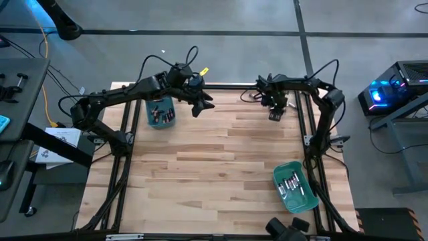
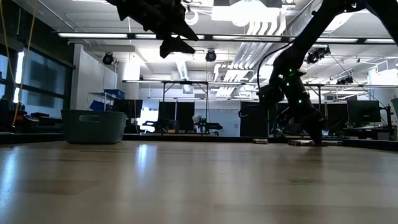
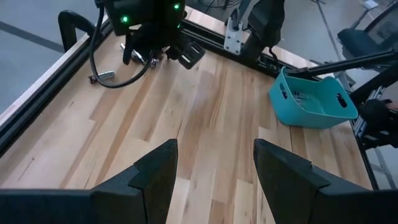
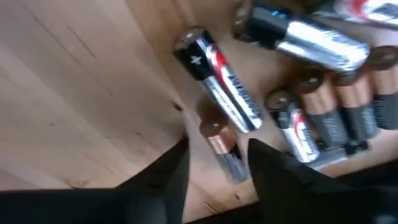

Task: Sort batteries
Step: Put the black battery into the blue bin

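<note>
Loose batteries (image 4: 323, 93), silvery-grey ones and dark ones with copper ends, lie in a heap on the wood at the table's far right. My right gripper (image 4: 217, 168) is down at the table there (image 1: 274, 112), open. Its fingers stand on either side of one small copper-ended battery (image 4: 219, 142) that lies flat; I cannot tell whether they touch it. My left gripper (image 3: 214, 168) is open and hangs high over the far middle of the table (image 1: 200, 102), beside a teal bin (image 1: 160, 112). A second teal bin (image 1: 295, 188) near the right front holds several batteries.
Black frame rails (image 1: 304, 120) run along the table's far and right edges close to the right gripper. Cables (image 3: 118, 78) lie near the battery heap. Bare wood (image 1: 214, 161) stretches across the table's middle and near side.
</note>
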Robot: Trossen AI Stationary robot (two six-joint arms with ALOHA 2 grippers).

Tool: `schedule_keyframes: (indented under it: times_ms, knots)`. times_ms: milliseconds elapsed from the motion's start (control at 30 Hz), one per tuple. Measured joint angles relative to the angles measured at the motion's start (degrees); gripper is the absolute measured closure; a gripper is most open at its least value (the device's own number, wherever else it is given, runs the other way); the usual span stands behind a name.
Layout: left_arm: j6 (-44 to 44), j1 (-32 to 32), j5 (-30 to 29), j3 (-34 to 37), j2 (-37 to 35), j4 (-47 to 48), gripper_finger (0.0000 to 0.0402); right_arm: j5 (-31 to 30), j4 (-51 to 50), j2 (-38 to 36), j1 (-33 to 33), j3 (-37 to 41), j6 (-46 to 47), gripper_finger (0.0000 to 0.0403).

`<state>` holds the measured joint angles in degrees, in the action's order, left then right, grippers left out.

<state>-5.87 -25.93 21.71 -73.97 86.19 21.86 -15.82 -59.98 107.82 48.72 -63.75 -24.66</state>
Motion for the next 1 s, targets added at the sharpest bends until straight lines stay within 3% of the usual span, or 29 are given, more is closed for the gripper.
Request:
schedule_keyframes:
  times_ms: [233, 400, 500, 633, 767, 867, 1000]
  knots:
    - [0.0, 0.0, 0.0, 0.0, 0.0, 0.0, 0.02, 0.9, -0.7, 1.0, 0.3, 1.3, 1.3, 0.0378]
    - [0.1, 0.0, 0.0, 0.0, -0.5, 0.5, 0.02, 4.5, -5.0, 1.1, -0.3, 0.9, 7.1, 0.0377]
    - [0.5, -0.5, 0.0, 0.0, -1.8, 1.3, 0.02, 15.5, -9.2, -0.6, -2.2, 0.6, 10.5, 0.0385]
    - [3.2, -3.1, 0.0, 0.0, -4.3, 3.5, 0.02, 35.1, -6.9, -6.2, -5.4, 0.2, 15.5, 0.0388]
    - [6.6, -7.0, 0.0, 0.0, -5.7, 4.9, 0.02, 47.3, 7.4, -14.0, -10.5, 0.2, 25.5, 0.0388]
    - [8.4, -10.2, 2.0, 0.0, -5.6, 4.9, 0.02, 46.7, 25.9, -19.2, -14.9, 0.2, 36.1, 0.0388]
    - [9.2, -13.4, 10.2, 0.0, -4.8, 3.3, 0.02, 42.2, 54.8, -22.9, -19.4, 0.2, 48.7, 0.0387]
